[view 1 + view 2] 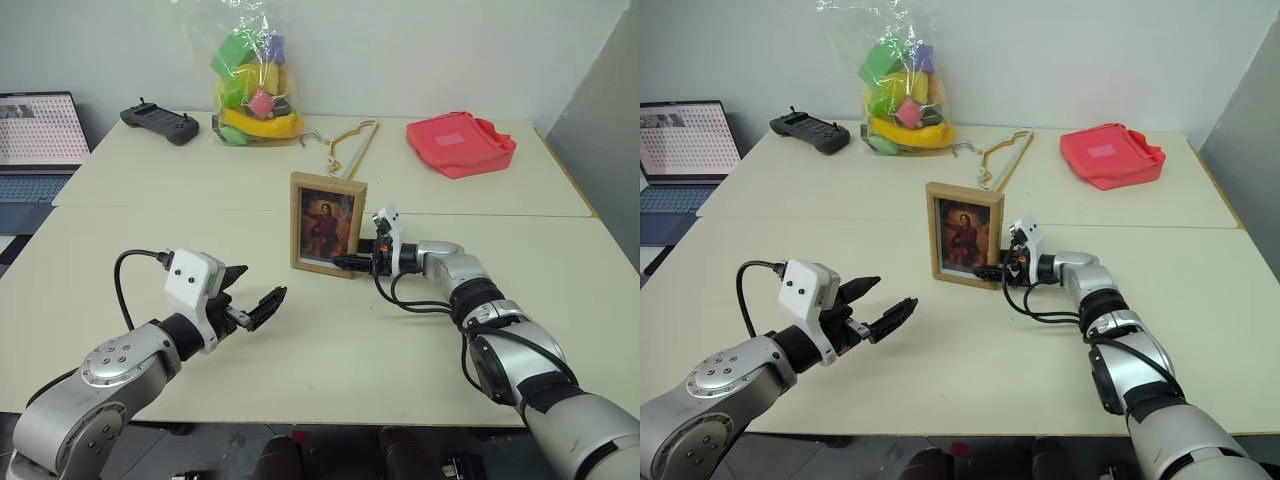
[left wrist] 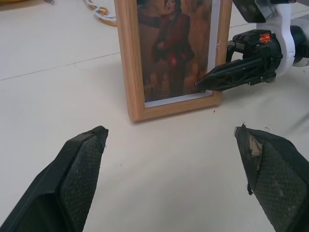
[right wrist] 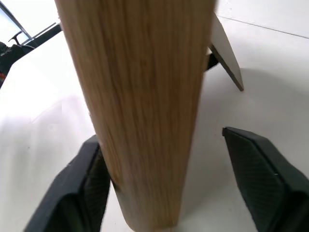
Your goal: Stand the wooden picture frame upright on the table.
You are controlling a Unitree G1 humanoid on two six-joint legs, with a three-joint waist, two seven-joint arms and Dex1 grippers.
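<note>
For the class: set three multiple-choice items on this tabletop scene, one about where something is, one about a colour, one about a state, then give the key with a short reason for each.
1. Where is the right gripper?
A. at the lower right edge of the wooden picture frame
B. over the laptop
C. at the red bag

2. What colour is the flat bag at the far right of the table?
A. blue
B. red
C. black

3. How does the wooden picture frame sit?
A. face down
B. upright on its stand, picture facing the robot
C. lifted in the air

Key: 1 A, the head views show the right gripper's fingers at the frame's lower right side. 2 B, the bag is plainly red. 3 B, the frame's bottom edge rests on the table and the right wrist view shows its stand folded out behind.
</note>
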